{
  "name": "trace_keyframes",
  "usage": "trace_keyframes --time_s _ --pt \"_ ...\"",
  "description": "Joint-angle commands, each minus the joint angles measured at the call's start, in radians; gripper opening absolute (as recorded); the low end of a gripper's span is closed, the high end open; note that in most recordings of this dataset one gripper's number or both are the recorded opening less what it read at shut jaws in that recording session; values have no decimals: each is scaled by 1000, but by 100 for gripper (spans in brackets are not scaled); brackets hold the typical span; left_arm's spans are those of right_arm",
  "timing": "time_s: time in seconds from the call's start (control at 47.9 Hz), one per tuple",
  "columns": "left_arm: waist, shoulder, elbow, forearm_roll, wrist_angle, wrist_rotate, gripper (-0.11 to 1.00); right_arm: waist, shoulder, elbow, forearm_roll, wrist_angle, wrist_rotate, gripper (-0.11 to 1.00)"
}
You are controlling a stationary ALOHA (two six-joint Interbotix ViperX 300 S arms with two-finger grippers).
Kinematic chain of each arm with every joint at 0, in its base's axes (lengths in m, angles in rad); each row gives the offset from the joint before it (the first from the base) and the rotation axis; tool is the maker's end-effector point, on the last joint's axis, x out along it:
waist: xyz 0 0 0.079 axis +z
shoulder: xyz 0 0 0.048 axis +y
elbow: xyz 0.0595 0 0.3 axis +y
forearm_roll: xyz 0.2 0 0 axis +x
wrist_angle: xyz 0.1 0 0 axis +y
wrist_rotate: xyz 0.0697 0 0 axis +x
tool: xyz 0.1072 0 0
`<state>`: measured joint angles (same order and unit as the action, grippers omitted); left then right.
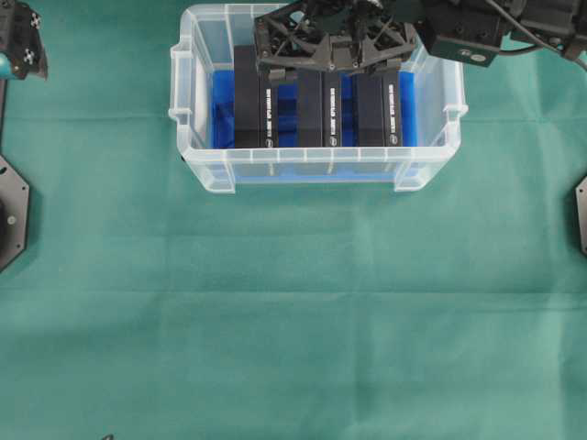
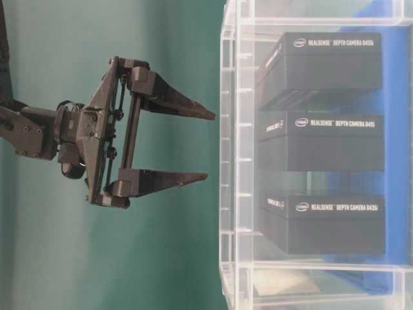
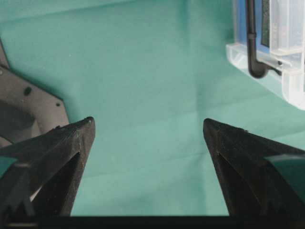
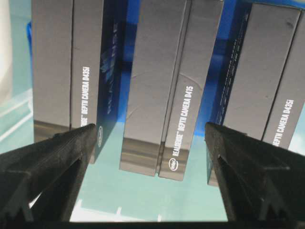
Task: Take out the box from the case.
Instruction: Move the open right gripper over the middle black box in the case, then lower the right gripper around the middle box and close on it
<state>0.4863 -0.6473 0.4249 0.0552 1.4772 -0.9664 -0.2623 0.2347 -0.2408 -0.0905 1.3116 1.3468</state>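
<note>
The case (image 1: 316,167) is a clear plastic bin with a blue bottom at the table's far middle. Three black boxes stand side by side in it: left (image 1: 249,101), middle (image 1: 321,110), right (image 1: 378,110). My right gripper (image 1: 330,53) hovers open above them, over the case's far part. In the right wrist view the middle box (image 4: 162,86) lies between the spread fingers of that gripper (image 4: 150,131), which touch nothing. The table-level view shows this gripper (image 2: 210,145) just outside the case rim (image 2: 235,161). My left gripper (image 3: 148,125) is open over bare green cloth.
Green cloth (image 1: 293,321) covers the table. Black arm base plates sit at the left edge (image 1: 11,211) and right edge (image 1: 581,215). The left arm (image 1: 20,48) is at the far left corner. A black cable (image 3: 252,43) hangs by the case corner (image 3: 290,71).
</note>
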Motion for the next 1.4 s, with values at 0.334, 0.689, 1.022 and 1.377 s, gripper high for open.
trace_keyframes --time_s 0.334,0.689,1.022,1.377 --pt "3 -6 -11 0 -5 0 96 3 -3 -25 -3 -3 -3 95" --pt "3 -6 -11 2 -3 0 96 2 32 -20 -6 -5 -6 95" --pt "3 -6 -9 2 -3 0 96 -3 60 -2 -8 -21 -6 95" --pt "3 -12 0 3 -3 0 96 -12 64 55 -6 -71 -6 95"
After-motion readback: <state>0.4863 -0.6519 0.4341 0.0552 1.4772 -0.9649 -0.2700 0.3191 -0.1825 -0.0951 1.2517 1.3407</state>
